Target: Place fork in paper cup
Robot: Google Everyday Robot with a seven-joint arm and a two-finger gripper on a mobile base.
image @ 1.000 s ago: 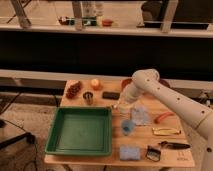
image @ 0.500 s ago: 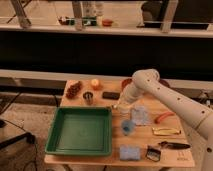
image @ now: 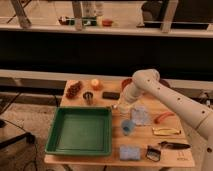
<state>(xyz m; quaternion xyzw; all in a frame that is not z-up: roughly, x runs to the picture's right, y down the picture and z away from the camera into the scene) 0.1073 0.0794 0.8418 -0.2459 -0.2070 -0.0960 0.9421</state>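
Camera view shows the gripper [image: 119,106] is holding still just above the green tray [image: 80,131]'s far corner, apparently over a pale paper cup [image: 123,109], though its grip and the fork remain indiscernible.

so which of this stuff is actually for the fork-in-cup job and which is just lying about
For the job: fork, seemingly the silvery bit at the pincer; white paper cup beside it; the pincer sits low by the green tray's far right corner.
Lying about: green tray, blue cup, small metal cup, knife, blue sponge, carrot.
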